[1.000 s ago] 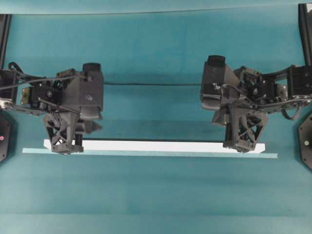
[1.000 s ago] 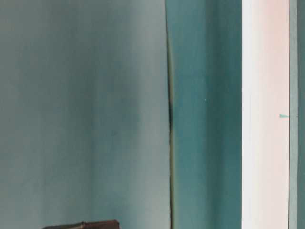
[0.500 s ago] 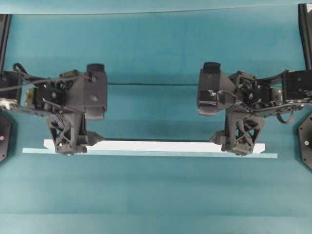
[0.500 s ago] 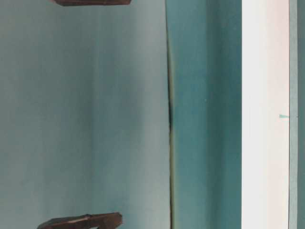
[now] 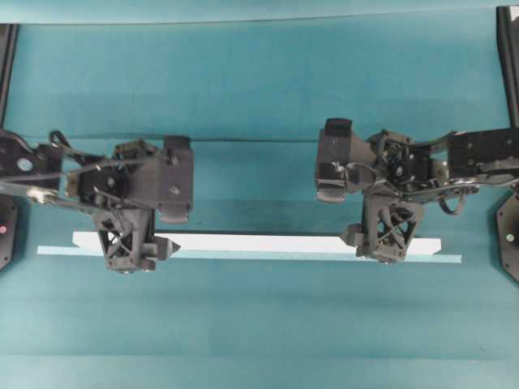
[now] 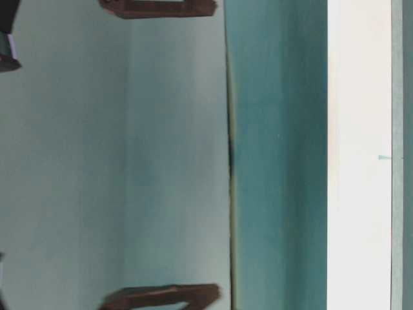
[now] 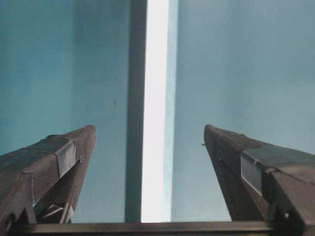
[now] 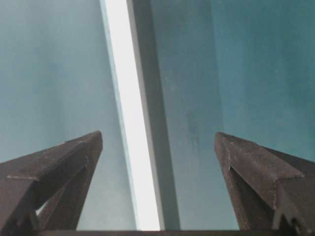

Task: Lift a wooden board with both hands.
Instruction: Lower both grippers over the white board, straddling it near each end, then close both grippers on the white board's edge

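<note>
1. Both arms have drawn in toward the middle of the wooden board (image 5: 259, 243) since a second ago, and both sets of jaws are now standing wide with nothing in them.
2. The overhead view is showing the whole board lying flat on the teal table (image 5: 259, 324), with the left gripper (image 5: 130, 261) over its left end and the right gripper (image 5: 381, 253) over its right end.
3. The wrist views are showing what the overhead cannot: the board running lengthwise between each pair of spread fingers (image 7: 59, 157), touching neither.
4. The table-level view is catching only dark finger tips at its top and bottom edges.
5. The board is looking long, narrow and plain white with slanted ends, and a thinner pale strip (image 5: 438, 258) is lying along its near edge.
6. I am counting one board, one strip, two grippers.
</note>
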{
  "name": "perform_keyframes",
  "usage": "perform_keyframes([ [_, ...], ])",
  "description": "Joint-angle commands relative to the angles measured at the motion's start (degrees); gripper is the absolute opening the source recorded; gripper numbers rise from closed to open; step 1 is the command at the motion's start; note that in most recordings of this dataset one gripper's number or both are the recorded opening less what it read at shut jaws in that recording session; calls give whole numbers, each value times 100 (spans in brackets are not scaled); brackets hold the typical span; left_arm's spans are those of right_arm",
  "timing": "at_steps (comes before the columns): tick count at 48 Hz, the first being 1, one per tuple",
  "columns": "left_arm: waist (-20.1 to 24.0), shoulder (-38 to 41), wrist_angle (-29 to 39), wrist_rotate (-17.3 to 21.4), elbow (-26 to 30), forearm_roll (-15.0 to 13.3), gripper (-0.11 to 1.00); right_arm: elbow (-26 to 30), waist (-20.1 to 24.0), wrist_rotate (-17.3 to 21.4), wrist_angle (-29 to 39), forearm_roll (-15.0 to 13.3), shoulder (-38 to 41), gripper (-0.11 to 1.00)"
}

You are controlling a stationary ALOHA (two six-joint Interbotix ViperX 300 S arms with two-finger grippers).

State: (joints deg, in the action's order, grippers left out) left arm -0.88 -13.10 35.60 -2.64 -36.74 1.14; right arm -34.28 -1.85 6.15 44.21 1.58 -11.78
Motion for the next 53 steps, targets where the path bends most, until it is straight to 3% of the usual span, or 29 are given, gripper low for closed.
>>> perform_keyframes([
  [1, -18, 70, -132, -9, -26, 9, 98, -26, 62, -9, -97, 0, 97, 95],
  [20, -149, 396, -756, -360, -352, 9, 98, -290, 237, -9, -571, 35, 413, 95],
  [53, -229, 791, -1354, -413, -809, 9, 98, -352, 387, -44, -1099, 53, 1055, 95],
])
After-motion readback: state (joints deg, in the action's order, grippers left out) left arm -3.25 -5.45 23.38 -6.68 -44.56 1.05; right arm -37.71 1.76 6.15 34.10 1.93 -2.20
